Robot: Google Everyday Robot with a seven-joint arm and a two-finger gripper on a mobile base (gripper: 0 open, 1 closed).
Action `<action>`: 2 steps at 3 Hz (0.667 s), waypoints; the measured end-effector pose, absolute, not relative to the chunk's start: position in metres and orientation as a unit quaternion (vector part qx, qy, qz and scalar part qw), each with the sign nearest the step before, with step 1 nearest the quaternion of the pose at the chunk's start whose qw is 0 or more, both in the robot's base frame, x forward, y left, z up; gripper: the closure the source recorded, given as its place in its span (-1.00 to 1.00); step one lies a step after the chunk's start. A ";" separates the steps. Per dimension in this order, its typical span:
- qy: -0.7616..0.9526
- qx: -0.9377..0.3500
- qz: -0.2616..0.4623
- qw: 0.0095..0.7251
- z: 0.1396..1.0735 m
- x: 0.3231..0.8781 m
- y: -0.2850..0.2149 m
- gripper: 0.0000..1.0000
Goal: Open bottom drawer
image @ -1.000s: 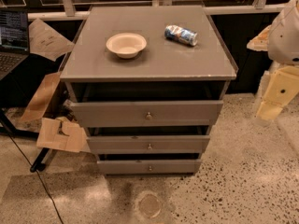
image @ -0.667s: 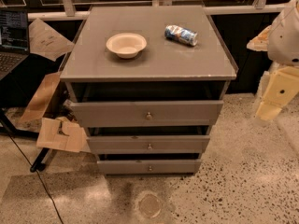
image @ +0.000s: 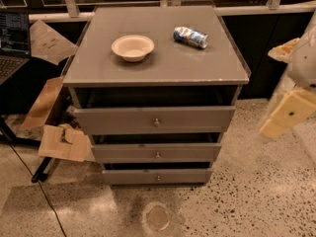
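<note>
The bottom drawer (image: 133, 176) is the narrowest, lowest grey front of the cabinet, with a small round silvery knob (image: 158, 177) at its centre. Above it are the mid-sized front (image: 123, 153) and the widest top front (image: 118, 119). A dark gap shows above each front. My gripper (image: 289, 113) is on the cream-coloured arm at the right edge. It hangs well to the right of the cabinet, well above the height of the top drawer, and touches nothing.
A cream bowl (image: 133, 47) and a crushed can (image: 190, 37) lie on the cabinet top (image: 163, 65). Cardboard pieces (image: 64, 143) and a laptop (image: 12, 43) are to the left. A cable runs over the speckled floor (image: 247, 201). A round floor plate (image: 158, 217) lies in front.
The cream arm at the right has shifted slightly down and to the left. The drawers and the things on the cabinet have not moved.
</note>
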State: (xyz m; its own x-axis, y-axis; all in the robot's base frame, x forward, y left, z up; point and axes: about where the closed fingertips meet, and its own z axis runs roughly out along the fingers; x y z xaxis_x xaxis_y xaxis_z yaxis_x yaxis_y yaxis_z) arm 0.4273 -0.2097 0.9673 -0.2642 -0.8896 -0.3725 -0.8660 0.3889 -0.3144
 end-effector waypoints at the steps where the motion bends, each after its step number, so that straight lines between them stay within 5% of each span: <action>1: 0.793 -0.531 0.000 0.299 0.944 0.432 -0.197 -1.00; 2: 0.789 -0.524 0.023 0.320 0.909 0.447 -0.176 -1.00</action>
